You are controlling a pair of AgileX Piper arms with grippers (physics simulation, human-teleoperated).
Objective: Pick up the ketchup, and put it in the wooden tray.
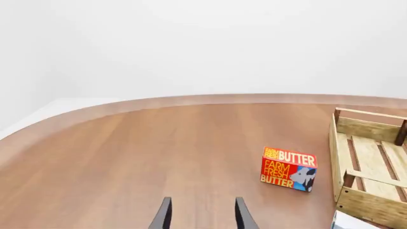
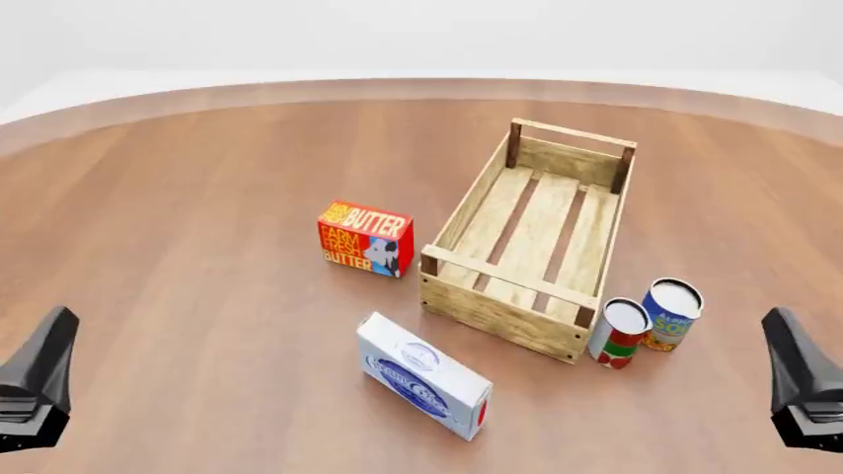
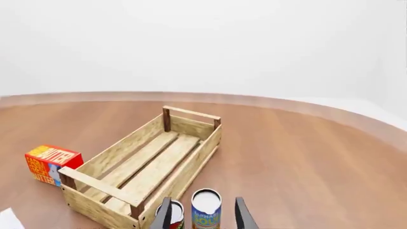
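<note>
Holding both grippers, left gripper (image 1: 202, 214) and right gripper (image 3: 202, 214), open and empty, you see no ketchup beside the wooden tray (image 2: 532, 237).

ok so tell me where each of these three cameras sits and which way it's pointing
Front view: fixed above and behind the arms, looking forward and down at the wooden tray; both tools show at the bottom corners.
Left wrist view: behind the left tool, facing the butter box.
Right wrist view: behind the right tool, facing two cans and the tray.
All three share the tray and butter box.
</note>
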